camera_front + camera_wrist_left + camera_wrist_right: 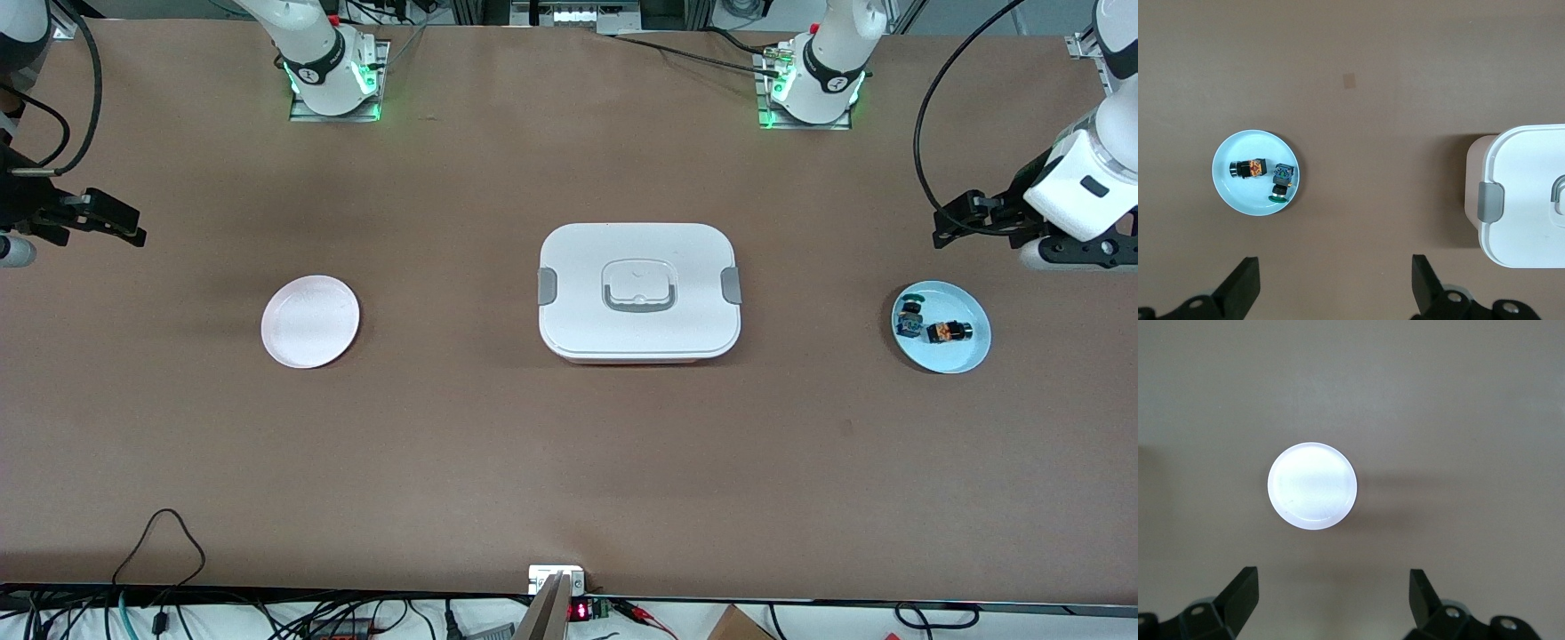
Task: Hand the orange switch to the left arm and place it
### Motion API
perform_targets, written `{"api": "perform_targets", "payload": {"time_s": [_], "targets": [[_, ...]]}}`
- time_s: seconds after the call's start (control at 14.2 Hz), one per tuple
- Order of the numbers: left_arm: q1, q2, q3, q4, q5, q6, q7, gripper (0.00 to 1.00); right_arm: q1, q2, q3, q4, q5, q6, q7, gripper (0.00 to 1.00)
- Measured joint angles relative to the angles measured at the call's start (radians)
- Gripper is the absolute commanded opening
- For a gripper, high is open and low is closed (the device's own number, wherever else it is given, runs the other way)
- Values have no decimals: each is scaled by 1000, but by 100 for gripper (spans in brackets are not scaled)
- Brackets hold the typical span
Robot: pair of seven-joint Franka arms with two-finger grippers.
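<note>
The orange switch point(948, 332) lies on its side in the blue plate point(969, 357) at the left arm's end of the desk point(569, 462), just beside the blue-and-green switch point(909, 322); the two are close together but appear not to touch. The left gripper point(956, 222) hangs high near that plate with its fingers point(1241, 287) spread fully wide and nothing held. The right gripper point(111, 218) waits at the right arm's end, fingers likewise fully apart and empty, above the desk near the pink plate point(310, 321). The box point(638, 291) stands at mid-desk between the two plates. The step in hand is judged to be the first pick: centre the left gripper over the orange switch, align the fingers across its short black body, and descend so that neither finger strikes the neighbouring switch or the plate rim. Lift clear before travelling, and route the handover above or around the box
</note>
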Motion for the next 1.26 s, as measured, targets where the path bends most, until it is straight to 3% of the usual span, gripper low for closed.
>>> {"api": "perform_targets", "payload": {"time_s": [0.56, 1.26], "targets": [[-3, 4, -9, -4, 0, 84, 2, 100, -1, -1, -2, 0, 0, -15, 2, 100], [-4, 14, -10, -9, 0, 90, 4, 100, -1, -29, -4, -29, 0, -17, 2, 100]]}}
